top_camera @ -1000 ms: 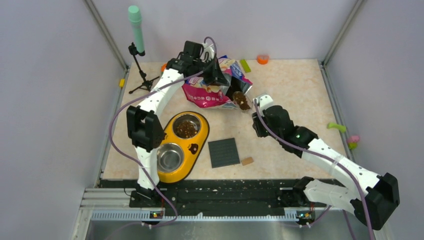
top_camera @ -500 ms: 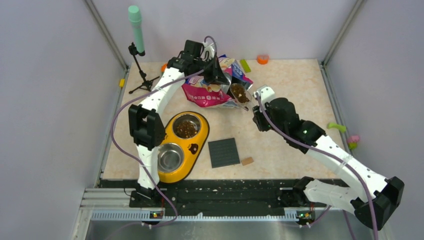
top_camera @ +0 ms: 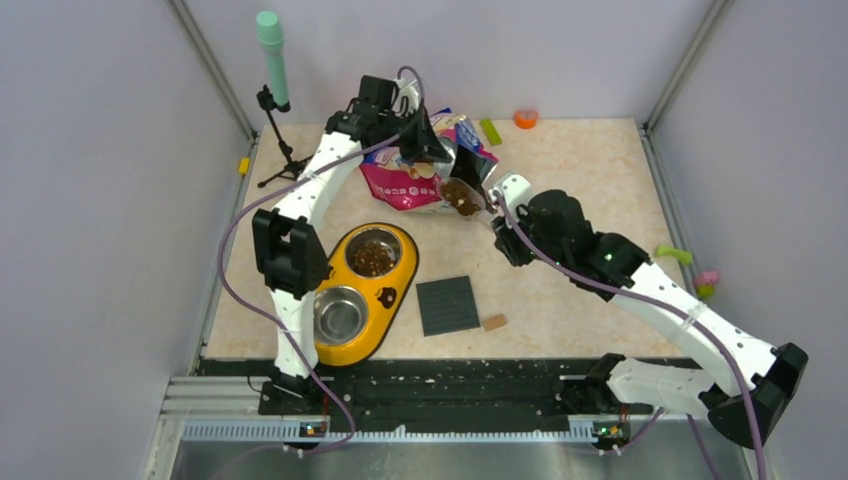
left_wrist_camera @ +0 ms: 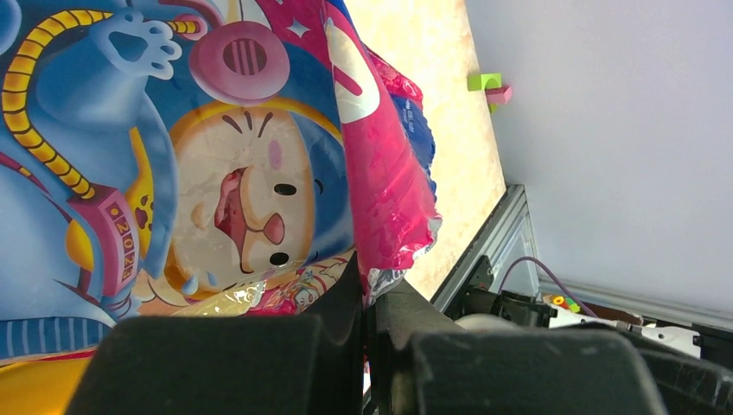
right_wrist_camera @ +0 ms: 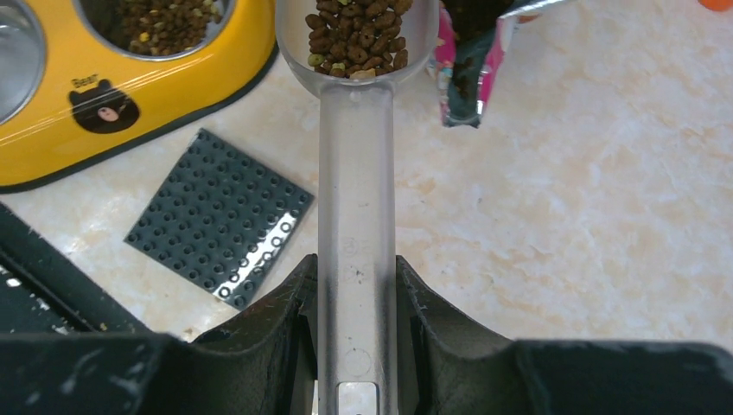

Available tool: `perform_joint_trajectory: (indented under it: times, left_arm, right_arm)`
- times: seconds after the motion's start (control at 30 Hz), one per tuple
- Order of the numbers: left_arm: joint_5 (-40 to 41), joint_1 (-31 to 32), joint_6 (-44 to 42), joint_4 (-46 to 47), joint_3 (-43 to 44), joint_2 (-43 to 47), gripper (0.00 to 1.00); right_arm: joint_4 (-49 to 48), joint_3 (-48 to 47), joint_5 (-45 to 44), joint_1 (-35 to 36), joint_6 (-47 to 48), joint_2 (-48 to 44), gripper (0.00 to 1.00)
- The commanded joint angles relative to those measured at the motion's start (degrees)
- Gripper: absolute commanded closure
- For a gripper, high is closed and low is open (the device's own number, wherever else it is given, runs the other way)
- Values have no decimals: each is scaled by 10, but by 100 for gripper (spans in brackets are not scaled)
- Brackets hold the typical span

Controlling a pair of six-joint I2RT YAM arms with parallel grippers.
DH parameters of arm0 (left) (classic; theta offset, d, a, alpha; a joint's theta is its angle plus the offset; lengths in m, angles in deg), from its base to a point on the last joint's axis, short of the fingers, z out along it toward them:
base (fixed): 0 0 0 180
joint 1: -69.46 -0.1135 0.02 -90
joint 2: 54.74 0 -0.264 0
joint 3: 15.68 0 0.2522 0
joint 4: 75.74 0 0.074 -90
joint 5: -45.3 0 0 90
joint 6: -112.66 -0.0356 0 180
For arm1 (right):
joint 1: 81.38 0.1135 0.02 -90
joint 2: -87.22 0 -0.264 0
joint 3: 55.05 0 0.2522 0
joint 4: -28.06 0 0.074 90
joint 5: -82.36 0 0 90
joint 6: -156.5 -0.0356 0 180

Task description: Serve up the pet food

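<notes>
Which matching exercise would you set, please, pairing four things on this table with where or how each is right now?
Things:
1. clear plastic scoop
2. glossy blue-pink cartoon-cat bag
3. far steel cup of the yellow double feeder
4. dark grey studded square plate

States:
A. lying flat on the beige tabletop
B. filled with brown kibble pellets, no arm touching it
C. handle clamped in the right gripper
D. edge pinched by the left gripper

Pairs: 1-C, 2-D, 3-B, 4-A.

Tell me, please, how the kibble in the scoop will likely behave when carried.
The kibble is loose pellets filling the scoop, so tilting probably spills it. The smooth handle, pinched by the right gripper, might twist.
</notes>
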Motion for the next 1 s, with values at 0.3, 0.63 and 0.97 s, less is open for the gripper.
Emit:
perform_joint_trajectory:
  times: [0.3, 0.63, 0.97]
  left_arm:
    - [57, -53, -28, 23, 29, -5, 100]
    - [55, -56, -35, 6, 28, 3, 100]
    - [64, -56, -53, -10, -4, 34, 100]
  right_arm:
    - [5, -79, 57, 117, -3, 68, 100]
    - [-30, -101, 67, 214, -25, 160, 100]
    - [-11, -161, 67, 279, -29, 264, 100]
